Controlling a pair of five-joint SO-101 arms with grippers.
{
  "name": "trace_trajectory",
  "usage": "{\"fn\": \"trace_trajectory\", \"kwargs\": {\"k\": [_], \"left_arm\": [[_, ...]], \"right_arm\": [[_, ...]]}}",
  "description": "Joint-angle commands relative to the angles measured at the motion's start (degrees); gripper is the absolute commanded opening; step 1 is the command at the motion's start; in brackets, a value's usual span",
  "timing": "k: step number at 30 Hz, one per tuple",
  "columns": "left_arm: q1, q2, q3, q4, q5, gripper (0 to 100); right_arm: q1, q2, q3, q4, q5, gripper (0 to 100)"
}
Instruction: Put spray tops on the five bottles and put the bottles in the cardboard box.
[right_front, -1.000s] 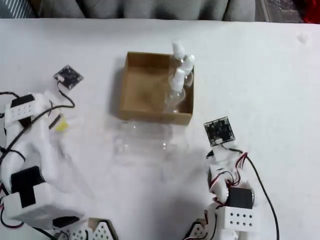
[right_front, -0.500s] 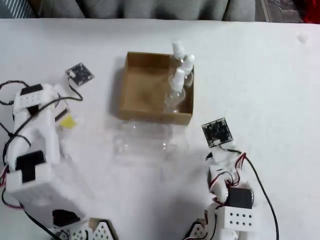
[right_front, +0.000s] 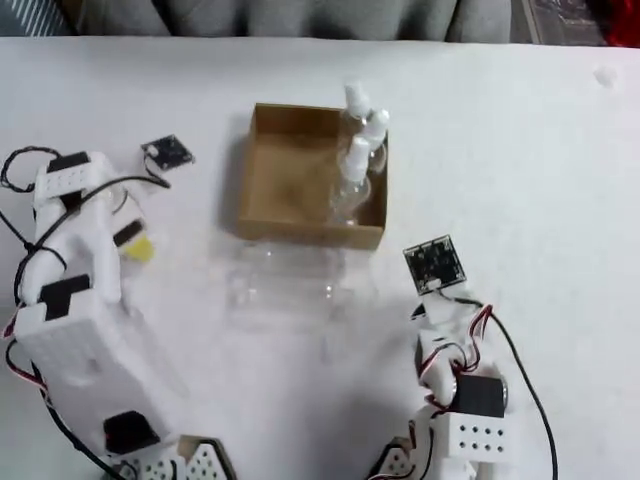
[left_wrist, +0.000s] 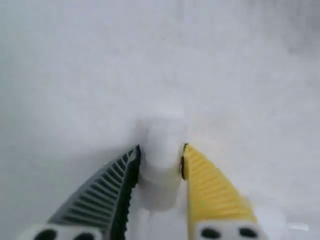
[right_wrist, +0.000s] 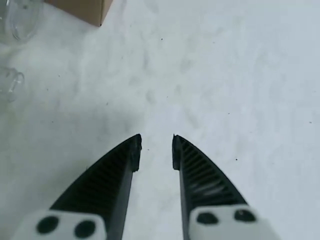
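Matt brown cardboard box (right_front: 310, 236), clear glossy plastic bottles (right_front: 347, 196), matt white table (right_front: 520, 150)

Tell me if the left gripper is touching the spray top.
Touching: left wrist view shows the left gripper pinching the spray top between both fingers.

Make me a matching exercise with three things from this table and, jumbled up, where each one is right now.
Things:
1. spray top
2. capped bottles
3. uncapped bottles

Places:
A. lying on the table in front of the cardboard box
B. inside the cardboard box
C. clamped in the left jaws

Pairs: 1-C, 2-B, 3-A
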Motion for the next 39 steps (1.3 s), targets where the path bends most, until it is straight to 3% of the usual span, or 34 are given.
{"fn": "trace_trajectory", "kwargs": {"k": [1, 13, 20, 28, 35, 39], "left_arm": [[-1.6, 0.0, -3.3, 6.5, 1.5, 4], [-1.5, 0.0, -23.1, 31.0, 19.5, 2], [1.8, -6.4, -23.6, 32.8, 33.0, 2], [16.0, -30.6, -5.6, 31.4, 45.0, 2], [34.1, -43.1, 6.6, 24.5, 63.5, 2], [45.2, -45.5, 14.2, 15.7, 71.0, 2]], "right_arm": [[0.4, -0.5, -0.6, -0.9, 0.5, 6.7], [0.7, -0.5, -0.6, -0.9, 0.5, 6.7], [0.8, -0.5, -0.6, -0.8, 0.2, 6.4], [1.8, -0.5, -0.7, -0.6, 0.2, 6.3], [8.0, -0.5, -2.0, -0.9, -0.4, 6.3], [15.7, -0.5, -3.3, -2.7, -4.6, 6.3]]}}
